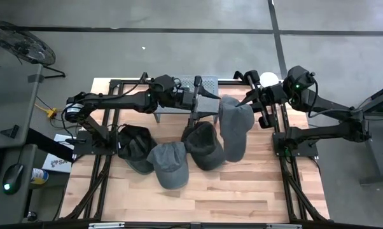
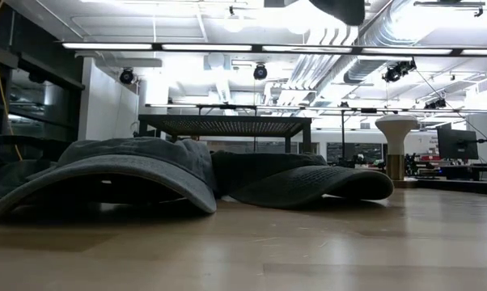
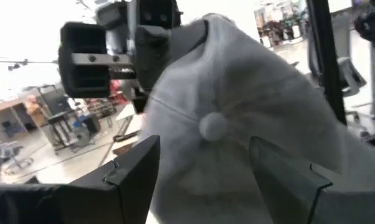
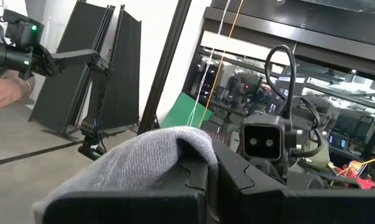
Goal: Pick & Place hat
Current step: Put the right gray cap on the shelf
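Right gripper (image 1: 252, 95) fingertips hidden in cloth, pinching the grey cap (image 1: 233, 127) aloft near the table's (image 1: 242, 197) far edge, crown button visible, left gripper (image 1: 207, 102) spread beside it, three caps (image 1: 169, 162) resting mid-table.

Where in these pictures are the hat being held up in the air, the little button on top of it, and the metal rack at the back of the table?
held hat (image 1: 233, 130), high view, on its hanging crown.
top button (image 3: 213, 126), left wrist view, on the button's middle.
metal rack (image 1: 207, 81), high view, on its bare top.
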Controlling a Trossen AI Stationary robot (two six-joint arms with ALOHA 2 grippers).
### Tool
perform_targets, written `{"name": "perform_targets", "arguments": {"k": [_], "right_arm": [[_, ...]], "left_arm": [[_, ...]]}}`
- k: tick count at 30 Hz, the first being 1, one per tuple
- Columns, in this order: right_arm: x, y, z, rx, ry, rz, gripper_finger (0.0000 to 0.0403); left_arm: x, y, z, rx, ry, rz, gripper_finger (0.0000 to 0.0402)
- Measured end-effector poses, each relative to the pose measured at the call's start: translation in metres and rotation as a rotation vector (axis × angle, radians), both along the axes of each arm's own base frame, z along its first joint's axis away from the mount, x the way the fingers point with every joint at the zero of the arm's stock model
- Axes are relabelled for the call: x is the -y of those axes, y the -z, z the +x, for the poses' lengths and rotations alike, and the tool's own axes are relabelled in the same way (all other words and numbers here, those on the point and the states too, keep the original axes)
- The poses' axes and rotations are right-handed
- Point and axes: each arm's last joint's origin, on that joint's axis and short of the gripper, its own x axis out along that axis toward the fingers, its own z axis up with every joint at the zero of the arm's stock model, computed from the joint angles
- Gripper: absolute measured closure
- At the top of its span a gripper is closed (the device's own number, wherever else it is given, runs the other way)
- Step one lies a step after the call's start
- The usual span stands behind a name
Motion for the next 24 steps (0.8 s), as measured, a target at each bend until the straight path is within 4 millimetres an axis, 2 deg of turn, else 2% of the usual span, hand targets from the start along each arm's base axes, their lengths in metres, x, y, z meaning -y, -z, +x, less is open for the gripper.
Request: {"name": "perform_targets", "arguments": {"k": [19,24], "right_arm": [[0.0,0.001,0.0,-0.019,-0.013,0.021,0.0403],[0.001,0.004,0.006,-0.042,-0.04,0.031,0.0403]], "left_arm": [[-0.001,0.0,0.005,0.054,0.0,0.006,0.0156],[-0.002,0.013,0.016,0.035,0.029,-0.021,0.0156]]}}
